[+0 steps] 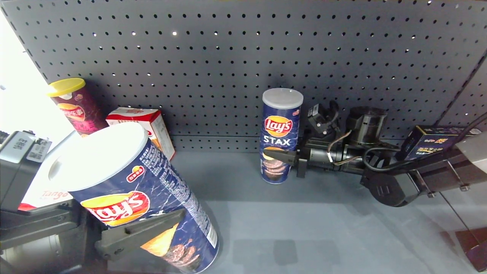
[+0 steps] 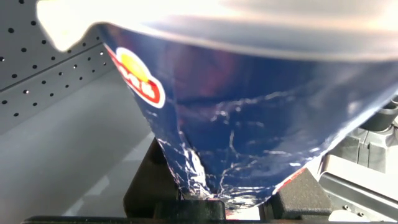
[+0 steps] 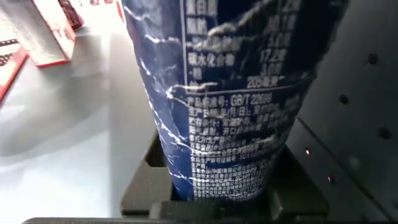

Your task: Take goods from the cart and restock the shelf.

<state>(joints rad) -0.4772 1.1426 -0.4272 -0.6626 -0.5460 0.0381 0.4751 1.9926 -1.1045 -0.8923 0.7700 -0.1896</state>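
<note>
A blue chips can (image 1: 280, 133) with a clear lid stands upright on the grey shelf (image 1: 312, 228), close to the pegboard back. My right gripper (image 1: 282, 154) comes in from the right and is shut on its lower half; up close the can (image 3: 230, 93) sits tight between the black fingers (image 3: 146, 180). At the lower left, my left gripper (image 1: 133, 215) is shut on a second blue chips can (image 1: 140, 198), which is tilted with its white lid toward the upper left. In the left wrist view that can (image 2: 249, 124) sits between the pads (image 2: 149, 186).
A purple can with a yellow lid (image 1: 74, 104) leans at the shelf's back left beside a red-and-white box (image 1: 144, 123). Another white box (image 1: 45, 194) lies at the far left. A dark blue box (image 1: 430, 142) sits at the back right. The shelf's front middle is bare.
</note>
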